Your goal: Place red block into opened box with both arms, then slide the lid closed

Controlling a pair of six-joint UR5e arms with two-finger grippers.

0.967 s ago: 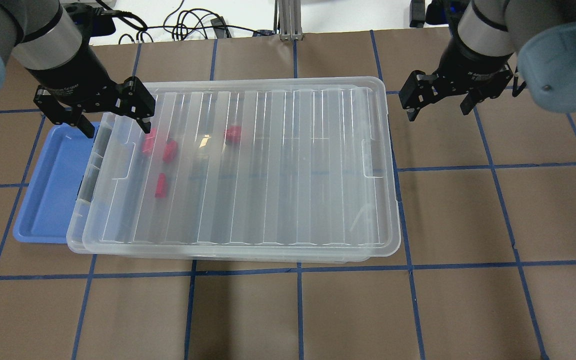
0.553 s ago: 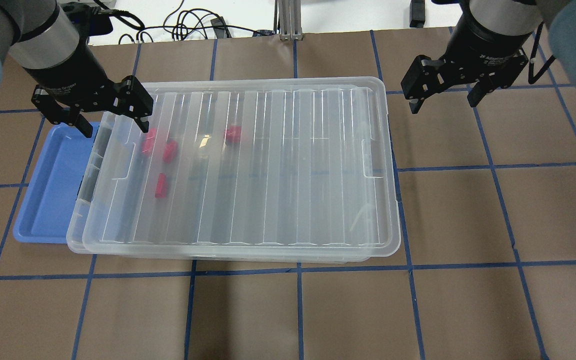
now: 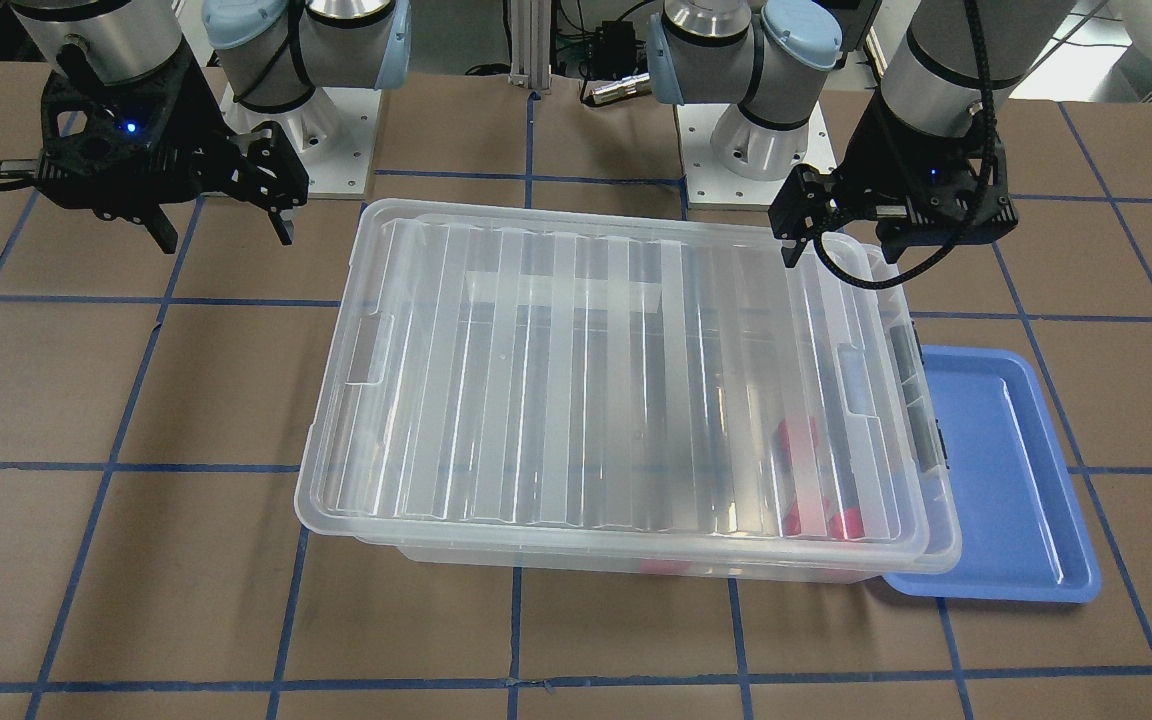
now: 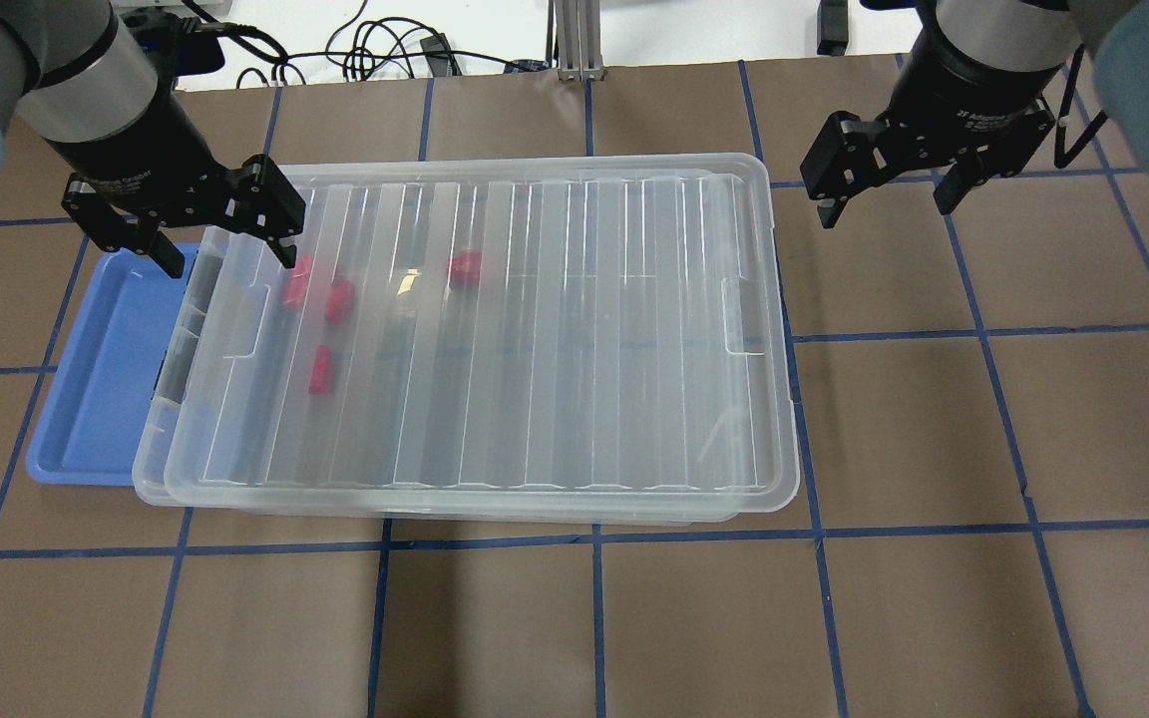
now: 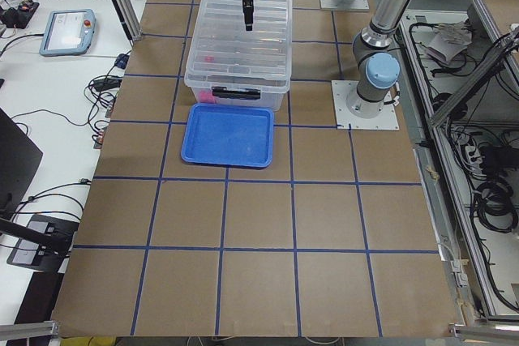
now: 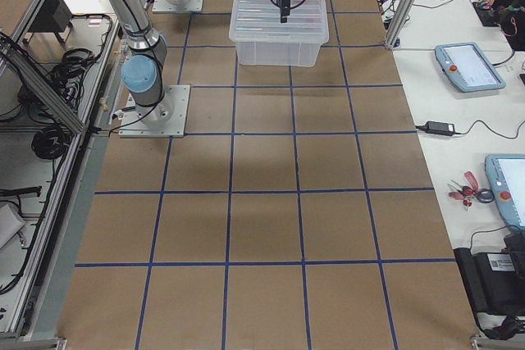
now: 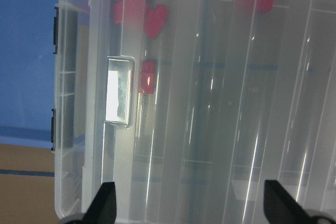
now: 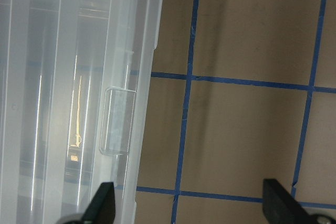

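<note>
The brown surface (image 4: 574, 618) with its blue tape grid is carrying the large clear plastic storage box (image 4: 149, 469). The ribbed clear plastic lid (image 4: 535, 349) is lying on top, sitting slightly toward the robot's right, so a strip of the box's left end is showing beside the shallow blue tray (image 4: 96, 379). The left pincer (image 4: 228, 254) is hovering released over the box's far left corner. The right pincer (image 4: 884, 211) is hanging released over bare surface just off the far right corner, gripping nothing. Four small glossy red plastic blocks (image 4: 465, 267) are resting inside the box under the lid. The loading is looking finished and the closing slide is still to come. The next move is probably calling for a nudge of the lid leftward until the rims are lining up.
</note>
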